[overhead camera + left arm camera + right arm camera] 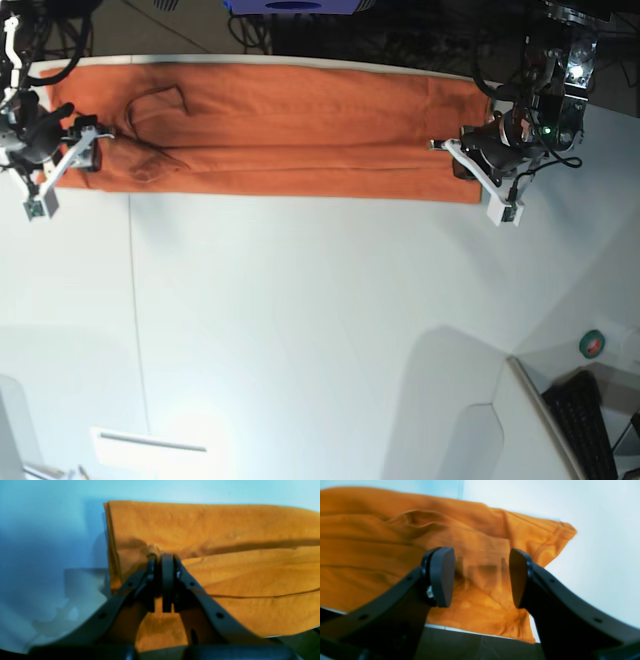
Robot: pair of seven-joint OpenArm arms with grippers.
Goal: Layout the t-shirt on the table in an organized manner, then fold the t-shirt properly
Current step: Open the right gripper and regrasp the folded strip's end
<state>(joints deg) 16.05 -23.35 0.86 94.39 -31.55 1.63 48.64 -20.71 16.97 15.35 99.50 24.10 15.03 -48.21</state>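
Pinching a t-shirt [225, 530] fold, the left claw [162, 557] is clamped; the right claw [480, 577] gapes wide.

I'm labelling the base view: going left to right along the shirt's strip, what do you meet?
Right pincer → t-shirt → left pincer → bare table.

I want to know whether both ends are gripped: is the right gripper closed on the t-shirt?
No, in the right wrist view the right gripper stands open, a wide gap between its pads, with the t-shirt lying beyond them.
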